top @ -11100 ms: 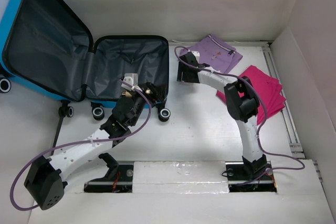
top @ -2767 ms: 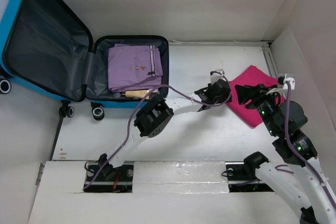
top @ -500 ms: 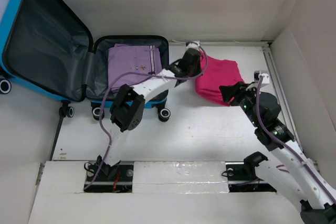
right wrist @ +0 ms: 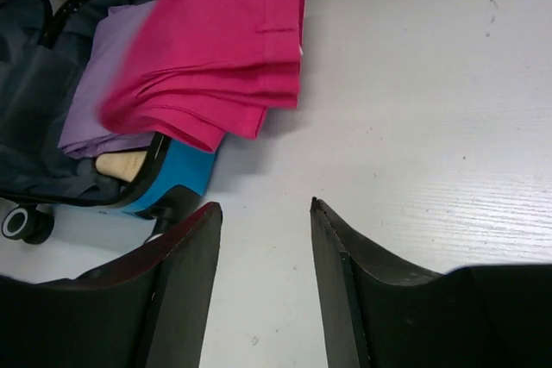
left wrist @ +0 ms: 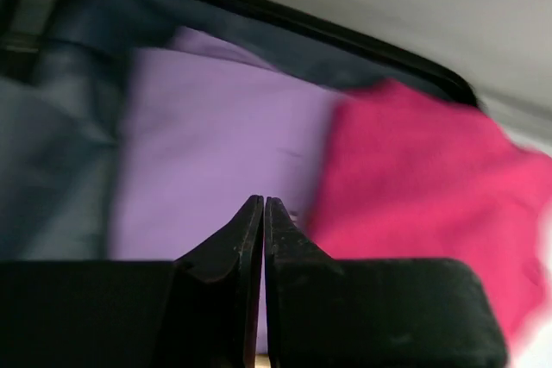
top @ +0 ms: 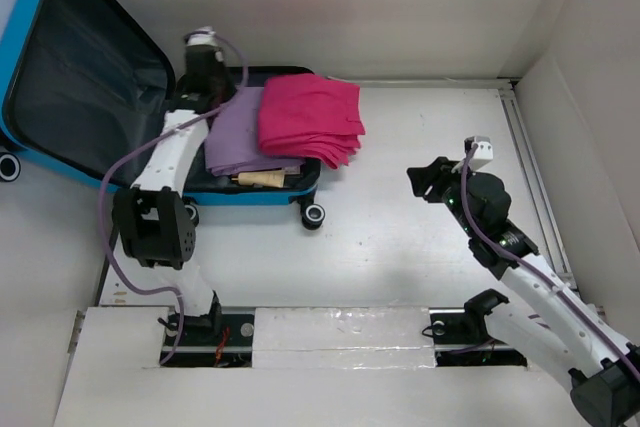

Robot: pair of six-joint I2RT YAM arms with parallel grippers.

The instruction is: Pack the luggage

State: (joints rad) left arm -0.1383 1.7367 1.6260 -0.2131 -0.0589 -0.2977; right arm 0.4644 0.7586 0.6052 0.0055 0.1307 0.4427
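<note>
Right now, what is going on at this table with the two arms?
Two robot arms are packing an open blue suitcase. A folded purple garment lies in its lower half. A folded pink garment lies on top and hangs over the right rim. The left gripper is shut on nothing above the suitcase's back edge. The right gripper is open over the table.

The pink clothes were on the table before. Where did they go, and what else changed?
First the purple clothes went from the table into the luggage. Then the left gripper carried the pink clothes left onto them, hanging over the right edge, and let go; it is shut now. The right gripper pulled back, open. The luggage stayed open.
</note>
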